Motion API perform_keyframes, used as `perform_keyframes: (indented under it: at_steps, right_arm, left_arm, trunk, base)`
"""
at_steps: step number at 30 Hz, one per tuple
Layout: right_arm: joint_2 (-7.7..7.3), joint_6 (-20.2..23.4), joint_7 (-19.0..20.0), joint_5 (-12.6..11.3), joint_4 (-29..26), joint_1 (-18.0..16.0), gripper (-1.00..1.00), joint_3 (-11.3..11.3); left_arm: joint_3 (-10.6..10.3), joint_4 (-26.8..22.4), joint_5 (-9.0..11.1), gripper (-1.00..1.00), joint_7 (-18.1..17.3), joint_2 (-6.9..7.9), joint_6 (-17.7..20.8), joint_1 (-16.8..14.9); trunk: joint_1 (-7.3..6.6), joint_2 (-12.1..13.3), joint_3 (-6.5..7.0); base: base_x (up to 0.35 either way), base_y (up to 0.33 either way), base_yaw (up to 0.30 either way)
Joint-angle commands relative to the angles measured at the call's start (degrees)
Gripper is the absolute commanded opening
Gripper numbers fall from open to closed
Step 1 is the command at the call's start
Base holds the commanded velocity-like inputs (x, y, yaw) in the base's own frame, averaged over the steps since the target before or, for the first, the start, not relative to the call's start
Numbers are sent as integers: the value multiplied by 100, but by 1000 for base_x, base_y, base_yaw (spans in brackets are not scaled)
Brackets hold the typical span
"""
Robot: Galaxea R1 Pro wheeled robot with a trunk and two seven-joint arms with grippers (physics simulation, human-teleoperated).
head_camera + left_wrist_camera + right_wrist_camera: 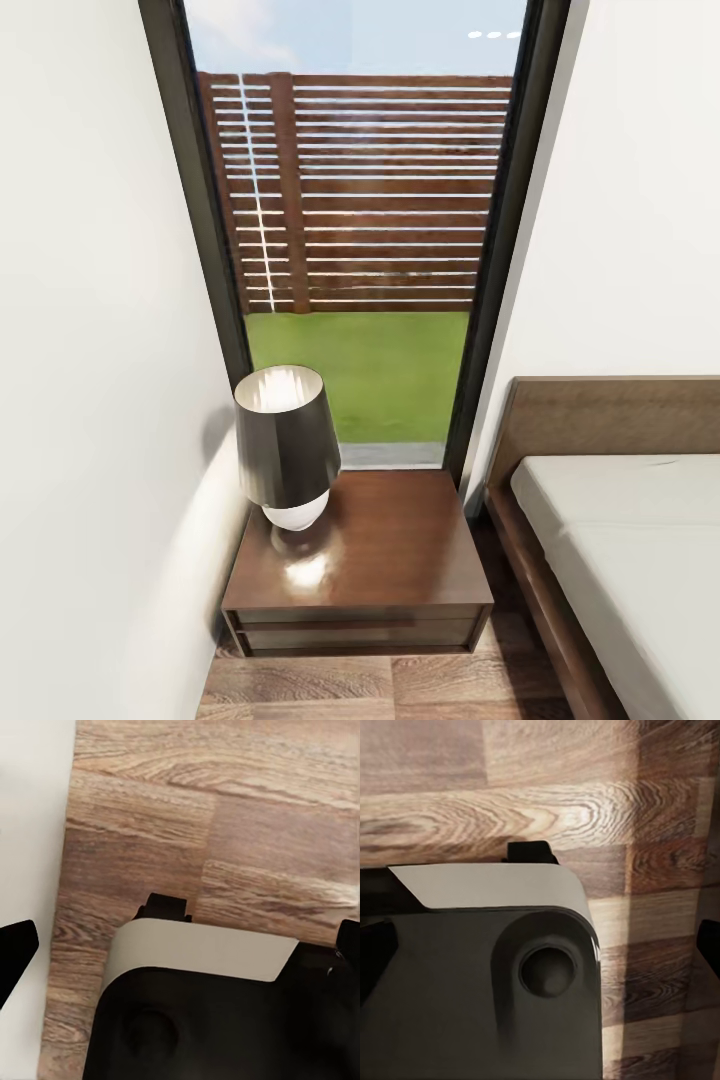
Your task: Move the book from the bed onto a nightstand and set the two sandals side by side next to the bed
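Standing lamp [287,445] on nightstand [390,560]

Lamp [286,447] crowds the nightstand [400,560] tabletop's back-left corner; front and right side lie open. White wall [90,400] hems the left, bed [600,530] frame the right, with a narrow floor [350,685] gap between.

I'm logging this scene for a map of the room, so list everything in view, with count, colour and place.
nightstand: one, glossy dark reddish-brown, in the corner between wall and bed.
lamp: one, dark shade on a white base, on the nightstand's left part.
bed: one, brown frame and headboard, off-white mattress, right of the nightstand.
window: one, tall, dark-framed, behind the nightstand.
fence: one, brown slats, outside.
lawn: green, below the fence.
floor: brown wood planks.
left gripper: black fingers at the wrist view's edges, above floor and the robot's base.
right gripper: likewise.
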Motion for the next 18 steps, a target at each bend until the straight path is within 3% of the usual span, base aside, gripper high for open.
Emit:
perform_keyframes:
  at_steps: [1,11,18]
  right_arm:
    - [1,34,-23,-7,-12,0,100,9]
    - [25,-1,37,-3,-87,-59,100,13]
    - [34,22,212,-1,-105,-153,100,14]
  left_arm:
    - [-49,0,34,100,31,1,-18,-3]
    - [-76,-2,-64,100,-28,-32,131,-168]
    - [-71,-4,-157,100,-53,-42,719,-422]
  trunk:
    - [0,-3,-5]
    - [0,-3,-5]
    - [0,-3,-5]
  base:
    - [0,0,0]
    - [0,0,0]
    - [0,0,0]
